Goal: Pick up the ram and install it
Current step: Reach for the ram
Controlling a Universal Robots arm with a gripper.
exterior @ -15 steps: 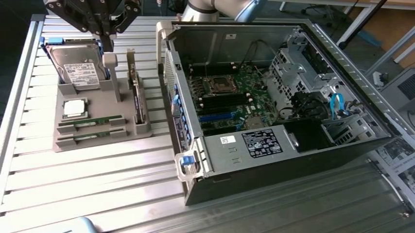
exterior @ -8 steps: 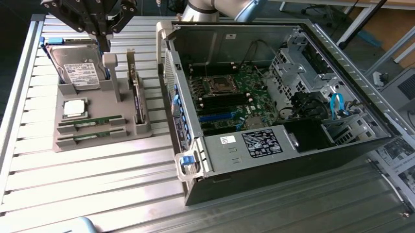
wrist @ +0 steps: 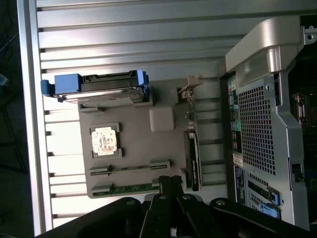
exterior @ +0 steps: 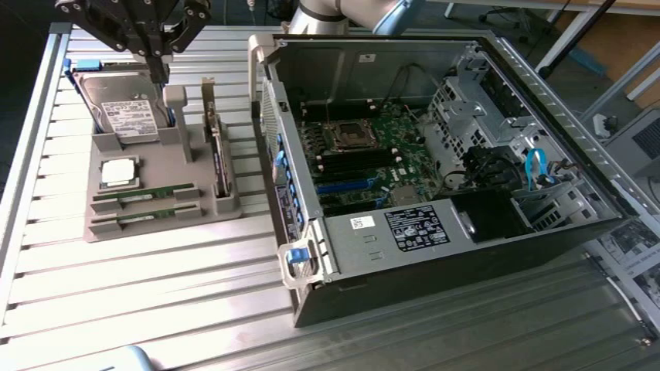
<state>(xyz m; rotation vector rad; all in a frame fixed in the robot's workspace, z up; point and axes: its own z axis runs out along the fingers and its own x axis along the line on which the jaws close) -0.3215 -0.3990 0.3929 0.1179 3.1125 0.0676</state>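
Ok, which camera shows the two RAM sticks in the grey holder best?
The exterior view: the inner RAM stick and the outer RAM stick lie fully exposed in the grey holder, green boards visible. The wrist view shows both as thinner strips, the outer one close by the hand.

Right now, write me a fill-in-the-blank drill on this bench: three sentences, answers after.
1. The gray holder carries ____ green ram sticks, both lying in their slots.
2. The gripper hangs above the holder with its jaws ____, holding nothing.
3. The open computer case stands to the exterior view's ____ of the holder.
Missing words: two; shut; right.
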